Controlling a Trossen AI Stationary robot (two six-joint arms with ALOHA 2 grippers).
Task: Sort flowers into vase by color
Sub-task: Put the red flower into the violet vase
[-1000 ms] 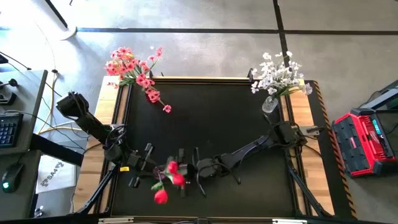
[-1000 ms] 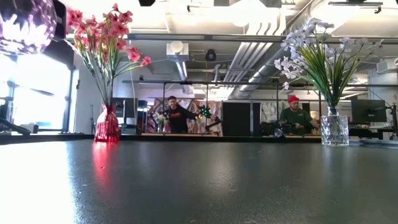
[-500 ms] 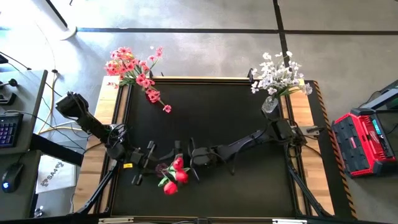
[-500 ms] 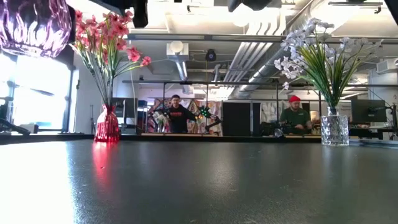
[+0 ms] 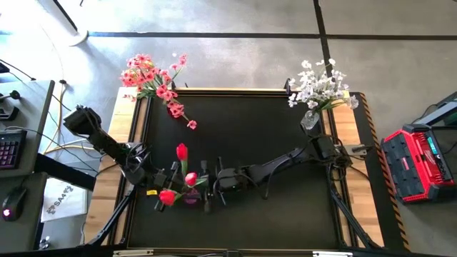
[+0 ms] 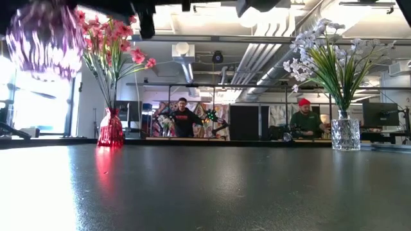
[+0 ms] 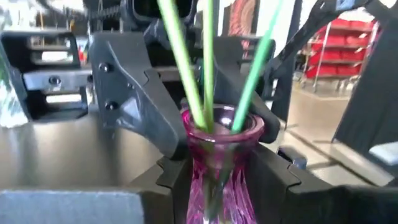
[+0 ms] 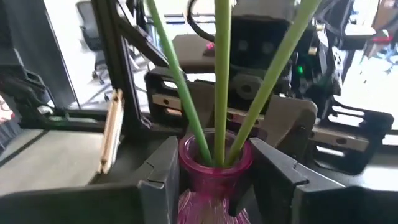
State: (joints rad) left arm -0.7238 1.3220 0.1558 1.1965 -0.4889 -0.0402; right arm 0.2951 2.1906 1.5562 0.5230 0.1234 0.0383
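Red tulips (image 5: 181,151) now upright, purple vase (image 7: 214,163) btwn both end effectors (L (image 7: 214,186), R (image 8: 214,180) gripping it).

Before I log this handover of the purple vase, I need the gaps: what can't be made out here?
- High view: the purple vase is mostly hidden under the red flowers and both arms.
- Low view: the vase is blurred and cut off by the top edge; its flowers are out of frame.
- Wrist views: the vase base is cut off by the bottom edge; blossoms are out of frame.
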